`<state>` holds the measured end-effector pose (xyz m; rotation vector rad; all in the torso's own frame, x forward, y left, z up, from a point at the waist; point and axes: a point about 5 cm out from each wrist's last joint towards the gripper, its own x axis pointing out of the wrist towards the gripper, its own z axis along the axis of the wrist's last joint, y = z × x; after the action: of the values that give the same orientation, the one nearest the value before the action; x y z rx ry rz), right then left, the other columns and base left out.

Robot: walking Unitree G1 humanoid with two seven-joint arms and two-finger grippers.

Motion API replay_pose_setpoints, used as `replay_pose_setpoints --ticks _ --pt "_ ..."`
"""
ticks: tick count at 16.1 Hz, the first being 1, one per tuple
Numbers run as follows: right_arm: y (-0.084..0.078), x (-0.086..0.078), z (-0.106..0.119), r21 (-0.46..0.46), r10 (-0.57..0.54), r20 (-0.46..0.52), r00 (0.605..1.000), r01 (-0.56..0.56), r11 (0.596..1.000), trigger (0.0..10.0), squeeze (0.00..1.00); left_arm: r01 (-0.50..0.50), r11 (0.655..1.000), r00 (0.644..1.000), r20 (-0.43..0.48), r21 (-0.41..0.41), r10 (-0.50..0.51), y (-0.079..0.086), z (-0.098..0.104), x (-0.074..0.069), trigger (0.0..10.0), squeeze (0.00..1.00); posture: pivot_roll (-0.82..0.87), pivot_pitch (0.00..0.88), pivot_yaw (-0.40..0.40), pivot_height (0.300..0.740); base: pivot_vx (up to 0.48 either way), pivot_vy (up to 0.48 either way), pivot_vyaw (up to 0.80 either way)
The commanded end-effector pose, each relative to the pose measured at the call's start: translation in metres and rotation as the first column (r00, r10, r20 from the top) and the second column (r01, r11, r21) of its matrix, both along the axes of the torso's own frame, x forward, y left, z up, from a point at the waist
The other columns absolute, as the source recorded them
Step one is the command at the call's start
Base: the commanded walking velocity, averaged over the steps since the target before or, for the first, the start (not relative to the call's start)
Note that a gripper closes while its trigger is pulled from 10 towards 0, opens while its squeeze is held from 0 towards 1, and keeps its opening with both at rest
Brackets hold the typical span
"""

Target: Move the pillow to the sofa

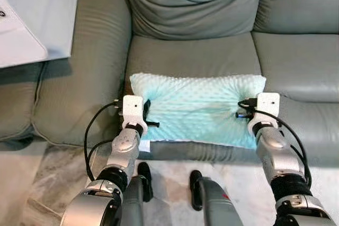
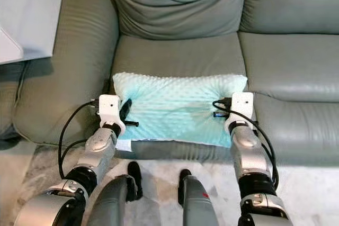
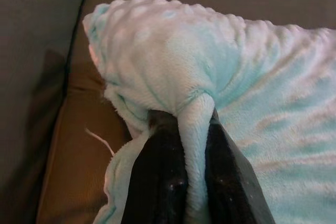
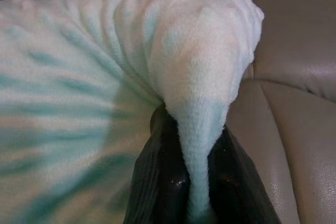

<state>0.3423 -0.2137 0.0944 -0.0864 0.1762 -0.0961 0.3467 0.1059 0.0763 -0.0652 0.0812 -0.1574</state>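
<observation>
Both jaws pinch pillow (image 1: 198, 109) folds over sofa (image 1: 190, 56).

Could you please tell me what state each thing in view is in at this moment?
pillow: mint green, held up over the sofa seat, pinched at both ends.
left tool: shut on a fold of the pillow's left end.
right tool: shut on a fold of the pillow's right end.
sofa: grey-green, its seat beneath the pillow, back cushion upright behind it.
</observation>
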Motion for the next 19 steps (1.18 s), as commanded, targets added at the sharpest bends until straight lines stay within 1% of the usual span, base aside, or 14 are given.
replay_pose_setpoints --ticks 1,5,6,7,9,10,11,13,19 --pt "-0.004 -0.004 -0.008 -0.02 -0.019 -0.013 1.0 0.019 1.0 10.0 0.0 -0.031 0.999 0.999 -0.022 -0.023 0.03 0.002 -0.007 -0.004 10.0 0.0 -0.09 0.489 0.062 0.74 0.0 0.0 0.0" --pt "-0.011 -0.001 -0.001 -0.077 -0.055 0.029 0.998 0.057 0.995 10.0 0.0 -0.027 0.997 1.0 -0.009 -0.068 0.026 -0.008 -0.001 -0.001 10.0 0.0 -0.09 0.483 0.063 0.74 0.0 0.0 0.0" --pt "-0.018 0.001 0.003 -0.088 -0.085 0.044 0.995 0.088 0.992 10.0 0.0 -0.008 0.996 1.0 0.003 -0.093 0.008 -0.02 0.005 0.001 10.0 0.0 -0.09 0.48 0.062 0.74 0.0 0.0 0.0" --pt "-0.019 0.002 0.003 -0.073 -0.085 0.049 0.995 0.088 0.993 10.0 0.0 -0.007 0.995 1.0 0.008 -0.097 0.007 -0.024 0.007 0.002 10.0 0.0 -0.09 0.48 0.063 0.74 0.0 0.0 0.0" --pt "-0.019 0.002 0.004 -0.064 -0.078 0.055 0.995 0.081 0.995 10.0 0.0 -0.014 0.995 1.0 0.011 -0.097 0.015 -0.025 0.008 0.002 10.0 0.0 -0.09 0.48 0.063 0.74 0.0 0.0 0.0" --pt "-0.019 0.002 0.004 -0.064 -0.075 0.06 0.995 0.079 0.995 10.0 1.0 -0.033 0.994 0.999 0.024 -0.108 0.036 -0.024 0.01 0.003 10.0 0.67 -0.09 0.483 0.063 0.74 0.0 0.0 0.0" --pt "-0.019 0.003 0.006 -0.067 -0.073 0.074 0.995 0.078 0.995 10.0 1.0 -0.061 0.991 0.996 0.054 -0.121 0.068 -0.021 0.016 0.006 10.0 1.0 -0.09 0.489 0.065 0.74 0.0 0.0 0.0" --pt "-0.019 0.004 0.008 -0.067 -0.08 0.084 0.993 0.086 0.994 10.0 1.0 -0.07 0.99 0.995 0.058 -0.119 0.077 -0.019 0.017 0.006 10.0 1.0 -0.09 0.493 0.069 0.74 0.0 0.0 0.0" --pt "-0.02 0.004 0.005 -0.065 -0.1 0.094 0.991 0.107 0.992 10.0 1.0 -0.097 0.989 0.994 0.042 -0.113 0.102 -0.016 0.011 0.004 10.0 1.0 -0.07 0.5 0.079 0.74 0.0 0.0 0.0"
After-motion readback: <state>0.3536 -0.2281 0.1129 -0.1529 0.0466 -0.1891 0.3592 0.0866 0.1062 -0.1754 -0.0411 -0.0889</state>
